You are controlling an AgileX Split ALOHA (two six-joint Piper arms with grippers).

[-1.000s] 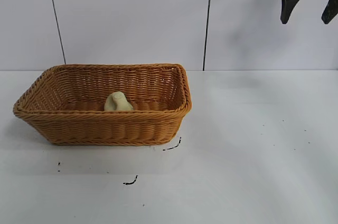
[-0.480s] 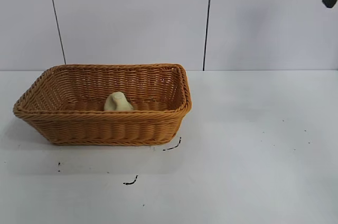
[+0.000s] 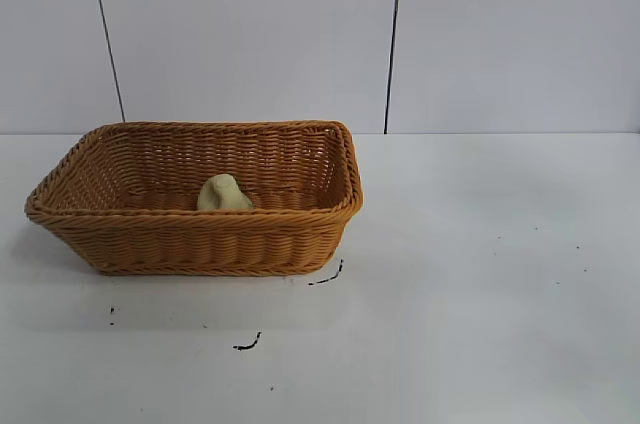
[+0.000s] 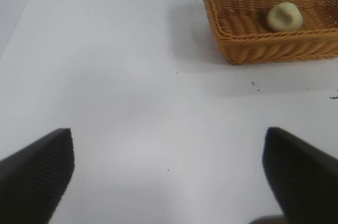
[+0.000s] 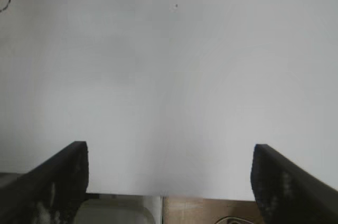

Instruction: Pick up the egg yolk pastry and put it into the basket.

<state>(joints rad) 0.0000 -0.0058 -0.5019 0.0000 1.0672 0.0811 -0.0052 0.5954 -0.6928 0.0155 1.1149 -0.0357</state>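
Observation:
The pale yellow egg yolk pastry (image 3: pixel 224 193) lies inside the orange-brown wicker basket (image 3: pixel 200 240) on the left half of the table. Both also show in the left wrist view, the pastry (image 4: pixel 284 16) in the basket (image 4: pixel 253 47), far from the left gripper. My left gripper (image 4: pixel 169 176) is open and empty over bare white table. My right gripper (image 5: pixel 170 182) is open and empty above the table's edge. Neither gripper shows in the exterior view.
Small black marks (image 3: pixel 325 277) lie on the white table in front of the basket. The right wrist view shows the table's edge (image 5: pixel 174 196) with a floor below it. A white panelled wall stands behind the table.
The right gripper, at the upper right of the exterior view a second ago, has moved up and to the right out of that view. The basket and pastry have not moved.

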